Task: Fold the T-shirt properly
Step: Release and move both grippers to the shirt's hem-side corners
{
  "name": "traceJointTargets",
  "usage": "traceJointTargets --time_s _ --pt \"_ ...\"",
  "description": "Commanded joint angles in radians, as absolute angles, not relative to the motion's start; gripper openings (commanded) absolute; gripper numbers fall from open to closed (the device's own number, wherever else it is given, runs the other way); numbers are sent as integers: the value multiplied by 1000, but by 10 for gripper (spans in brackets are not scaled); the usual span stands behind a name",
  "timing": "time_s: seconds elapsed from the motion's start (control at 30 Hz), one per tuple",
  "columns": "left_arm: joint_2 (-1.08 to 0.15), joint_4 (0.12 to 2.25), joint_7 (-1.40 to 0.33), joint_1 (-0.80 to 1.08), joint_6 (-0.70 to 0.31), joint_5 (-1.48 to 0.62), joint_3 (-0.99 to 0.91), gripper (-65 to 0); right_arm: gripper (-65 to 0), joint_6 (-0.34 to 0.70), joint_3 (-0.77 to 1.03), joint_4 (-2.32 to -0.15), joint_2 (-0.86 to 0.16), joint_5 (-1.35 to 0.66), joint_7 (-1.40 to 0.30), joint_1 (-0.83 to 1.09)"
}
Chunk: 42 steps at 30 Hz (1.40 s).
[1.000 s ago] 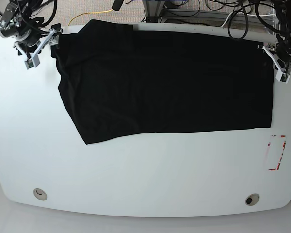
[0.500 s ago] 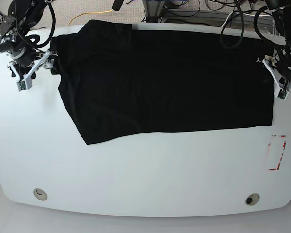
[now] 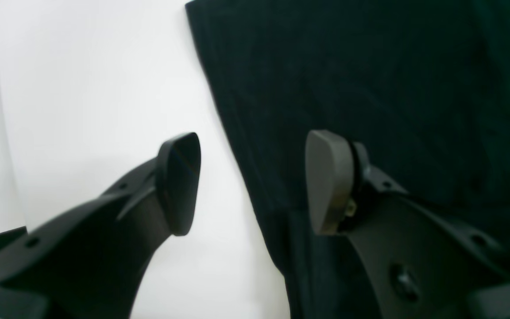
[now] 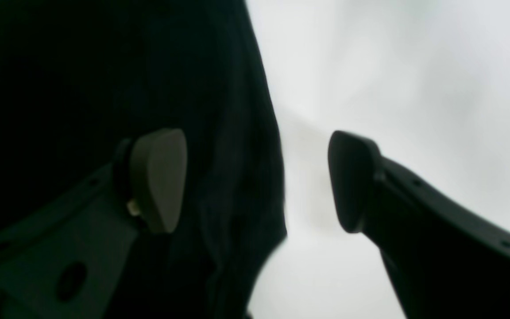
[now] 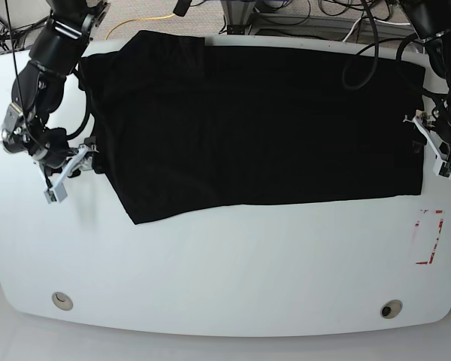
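Observation:
The black T-shirt (image 5: 255, 128) lies spread flat on the white table (image 5: 233, 271), plain side up, no print showing. My right gripper (image 5: 71, 174) is at the shirt's left edge and is open. In the right wrist view the gripper (image 4: 255, 179) straddles the shirt's edge (image 4: 237, 146), with one finger (image 4: 157, 177) over the cloth and the other over bare table. My left gripper (image 5: 431, 149) is at the shirt's right edge and is open. In the left wrist view the gripper (image 3: 250, 184) straddles the edge of the shirt (image 3: 370, 88) the same way. Neither holds cloth.
A red and white marking (image 5: 428, 237) is on the table at front right. Two round holes (image 5: 62, 301) (image 5: 391, 309) sit near the front edge. Cables (image 5: 361, 22) and equipment lie behind the table's back edge.
Both grippers have moved from the shirt's back corners toward the front along its side edges. The shirt has not moved.

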State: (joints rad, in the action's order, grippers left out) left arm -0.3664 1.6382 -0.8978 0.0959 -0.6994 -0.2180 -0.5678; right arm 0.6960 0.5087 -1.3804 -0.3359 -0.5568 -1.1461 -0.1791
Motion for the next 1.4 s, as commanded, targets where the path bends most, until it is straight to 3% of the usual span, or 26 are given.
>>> traceJointTargets --time_s 0.0,0.47,0.7,0.9,1.17,1.27,1.37 --pt "-384 1639 -885 71 -698 -228 -579 -299 -184 698 456 -1297 -384 -578 -1072 -240" --pt "-383 1484 -880 -51 -698 -229 -593 -297 -182 698 96 -792 -464 -578 -685 -495" --pt "-383 1414 -871 -122 -698 -229 -593 -294 -182 698 -13 -661 -446 -578 -576 -553" --pt "-384 1323 -753 -157 -696 -229 -591 -294 -187 698 -48 -647 -398 -578 -553 -561" --pt "-395 1167 -567 -193 -506 -228 -591 -290 -193 698 -53 -647 -355 -578 -555 -561" --pt "-423 1093 -507 -194 -461 -228 -587 -244 -263 698 -53 -647 -351 -578 -555 -561" --pt "-427 1017 -481 -237 -437 -228 -585 -179 -400 698 -53 -647 -351 -578 -553 -561"
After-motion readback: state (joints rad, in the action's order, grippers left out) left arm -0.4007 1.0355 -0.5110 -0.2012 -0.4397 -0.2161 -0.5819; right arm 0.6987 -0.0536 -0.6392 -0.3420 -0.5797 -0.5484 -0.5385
